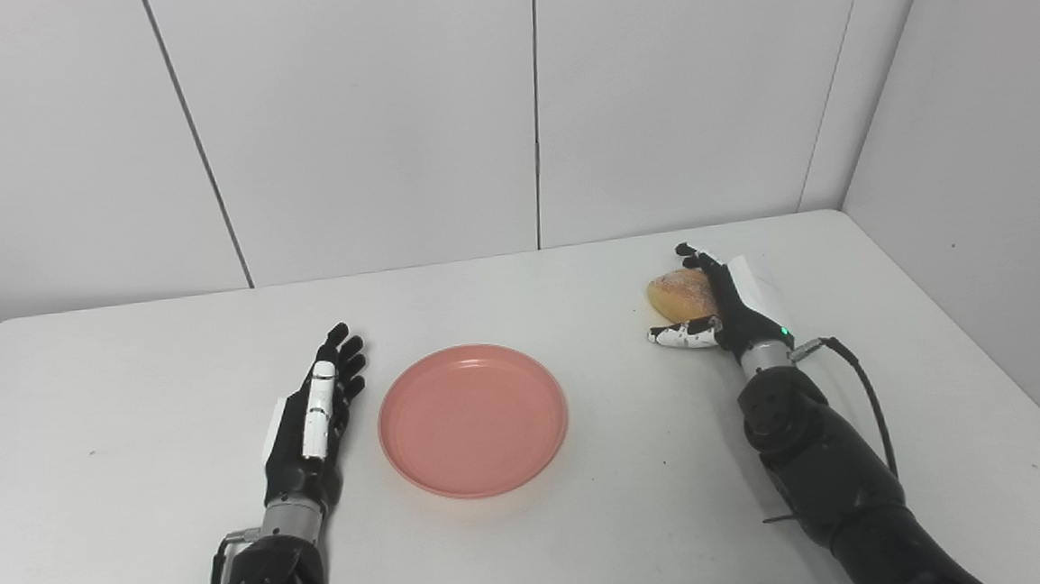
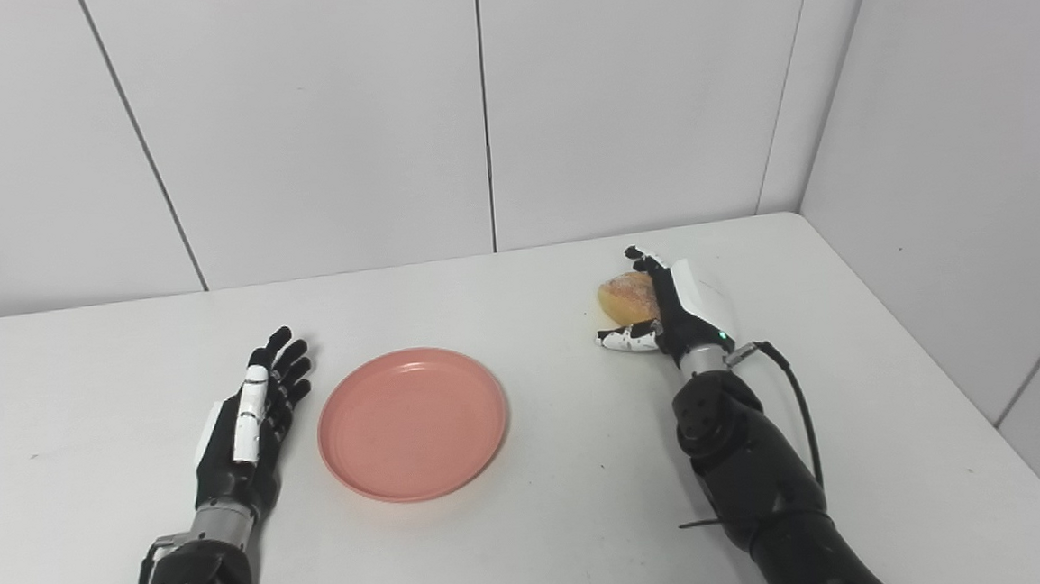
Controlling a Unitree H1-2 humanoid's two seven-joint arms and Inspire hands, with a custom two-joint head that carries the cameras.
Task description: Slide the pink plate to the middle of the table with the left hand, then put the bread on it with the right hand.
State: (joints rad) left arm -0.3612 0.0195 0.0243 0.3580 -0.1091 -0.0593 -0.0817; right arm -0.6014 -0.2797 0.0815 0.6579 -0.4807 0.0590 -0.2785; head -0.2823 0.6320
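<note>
White wall panels (image 1: 365, 121) with thin dark seams close off the far side and the right side of the white table (image 1: 588, 523) in front of you. Your pink plate (image 1: 473, 419) lies flat near the middle of the table, a little toward your left, and its dish holds nothing. Your left hand (image 1: 311, 422) rests just beside the plate's left rim, apart from it by a narrow strip of table; the fingers are stretched out straight toward the far wall, lying close alongside one another, and they hold nothing. Over on your right, well apart from the plate and nearer the far edge, you can see the bread (image 1: 678, 293), a small golden-brown roll with a pale, dusted top. Your right hand (image 1: 721, 308) is open at its right side: the dark fingers (image 1: 704, 267) reach out past the roll toward the far edge, and the white-tipped thumb (image 1: 681, 334) reaches across beneath its near side, so the roll sits between them, not yet gripped. You cannot tell from either eye view whether the roll's underside touches the table or is raised off it. A black cable (image 1: 865, 397) loops out from your right wrist and runs back along the forearm, and a small green light (image 1: 784, 331) glows on the back of that hand near the wrist.
</note>
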